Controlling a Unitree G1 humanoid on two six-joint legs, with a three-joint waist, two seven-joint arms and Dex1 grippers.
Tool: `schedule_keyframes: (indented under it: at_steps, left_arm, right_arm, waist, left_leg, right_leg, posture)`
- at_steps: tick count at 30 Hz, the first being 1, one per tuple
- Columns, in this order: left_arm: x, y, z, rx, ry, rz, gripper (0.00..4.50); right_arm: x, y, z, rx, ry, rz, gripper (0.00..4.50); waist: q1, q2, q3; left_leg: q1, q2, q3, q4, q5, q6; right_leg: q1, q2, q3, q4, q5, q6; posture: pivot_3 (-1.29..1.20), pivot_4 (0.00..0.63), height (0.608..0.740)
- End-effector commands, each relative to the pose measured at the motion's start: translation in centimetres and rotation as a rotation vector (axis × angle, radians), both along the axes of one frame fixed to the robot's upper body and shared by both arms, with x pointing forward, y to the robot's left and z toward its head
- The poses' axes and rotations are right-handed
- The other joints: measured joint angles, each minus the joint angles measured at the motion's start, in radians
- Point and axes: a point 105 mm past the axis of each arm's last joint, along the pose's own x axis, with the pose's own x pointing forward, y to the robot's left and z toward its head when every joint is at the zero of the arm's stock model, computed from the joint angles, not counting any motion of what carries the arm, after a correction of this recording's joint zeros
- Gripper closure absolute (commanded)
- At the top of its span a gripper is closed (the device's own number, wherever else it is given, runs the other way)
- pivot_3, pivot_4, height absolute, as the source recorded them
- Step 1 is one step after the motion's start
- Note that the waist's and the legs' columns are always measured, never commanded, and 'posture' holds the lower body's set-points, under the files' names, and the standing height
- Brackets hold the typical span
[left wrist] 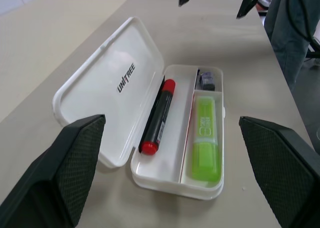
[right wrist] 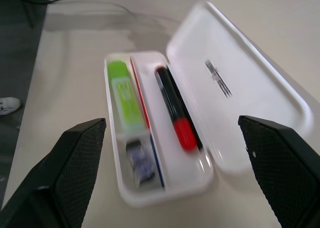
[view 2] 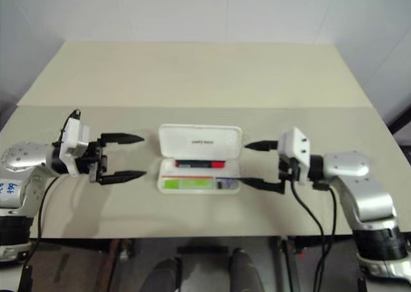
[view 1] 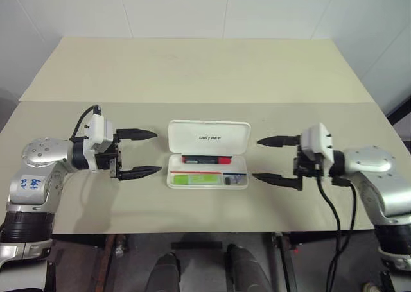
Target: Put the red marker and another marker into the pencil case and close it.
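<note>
Beige table (view 1: 192,67): pencil case (view 1: 208,138) lies open, red marker (left wrist: 158,117) and green marker (left wrist: 205,138) inside. Light, stiff, slippery lid; push its far edge. Left gripper (view 1: 138,154) and right gripper (view 1: 270,158): jaws wide, empty.

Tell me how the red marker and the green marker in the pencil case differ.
The red marker is slim, with a dark body and red ends; the green marker is thicker and pale green all over. The red one is longer; the green one is shorter, with a small dark item filling the rest of its slot. The red one lies nearer the raised lid, the green one nearer the front wall. Both lie flat inside the open pencil case.
</note>
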Motion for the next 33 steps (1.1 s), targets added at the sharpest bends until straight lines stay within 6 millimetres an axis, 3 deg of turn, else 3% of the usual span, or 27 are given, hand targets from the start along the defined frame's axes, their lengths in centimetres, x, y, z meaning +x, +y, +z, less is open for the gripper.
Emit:
schedule_keyframes:
  at_steps: [1,5,15,26,29,33]
  left_arm:
    - [-0.1,1.0,0.6,-0.024,-0.02,0.022,0.0]
    - [0.2,1.4,0.4,-0.058,-0.008,0.026,0.92]
    - [0.7,1.4,0.3,-0.079,-0.013,0.036,4.45]
    - [3.6,2.6,2.0,-0.273,-0.095,0.268,4.45]
    - [5.7,3.1,1.6,-0.279,-0.096,0.386,4.45]
    - [7.6,2.3,0.0,-0.228,-0.053,0.426,4.45]
  right_arm:
    - [-0.9,-1.7,2.1,-0.015,-0.08,-0.043,0.03]
    - [-0.6,-3.0,2.2,-0.039,-0.087,-0.088,0.0]
    - [-0.1,-2.4,2.8,-0.036,-0.112,-0.067,0.0]
    - [0.1,-1.8,2.7,-0.03,-0.118,-0.062,0.0]
    - [0.2,-1.8,2.9,-0.021,-0.129,-0.074,0.0]
    - [0.2,-1.6,3.0,-0.008,-0.14,-0.086,0.0]
  waist:
    - [-0.002,0.0,0.0]
    - [-0.009,0.0,0.0]
    - [-0.007,0.0,0.0]
    - [-0.006,0.0,0.0]
    - [-0.005,0.0,0.0]
    - [-0.001,0.0,0.0]
  left_leg:
    - [0.0,0.0,0.0,0.0,0.0,0.0]
    - [0.0,0.0,0.0,0.0,0.0,0.0]
    - [0.001,0.0,0.0,0.0,0.0,0.0]
    - [0.0,0.0,0.0,0.001,0.0,0.0]
    - [0.001,0.0,0.0,0.001,0.0,0.0]
    - [0.0,0.0,0.0,0.001,0.0,0.0]
  right_leg:
    - [0.0,0.0,0.0,0.0,0.0,0.0]
    - [0.0,0.0,0.0,0.0,-0.002,-0.003]
    - [0.001,0.0,0.0,0.0,-0.004,-0.007]
    - [0.001,0.0,0.0,0.0,0.001,0.001]
    - [0.001,0.0,0.0,0.0,0.001,0.001]
    - [0.001,0.0,0.0,0.0,0.001,0.001]
  posture:
    - [0.0,0.15,0.74]
    - [0.0,0.15,0.74]
    - [0.0,0.15,0.74]
    - [0.0,0.15,0.74]
    - [0.0,0.15,0.74]
    - [0.0,0.15,0.74]
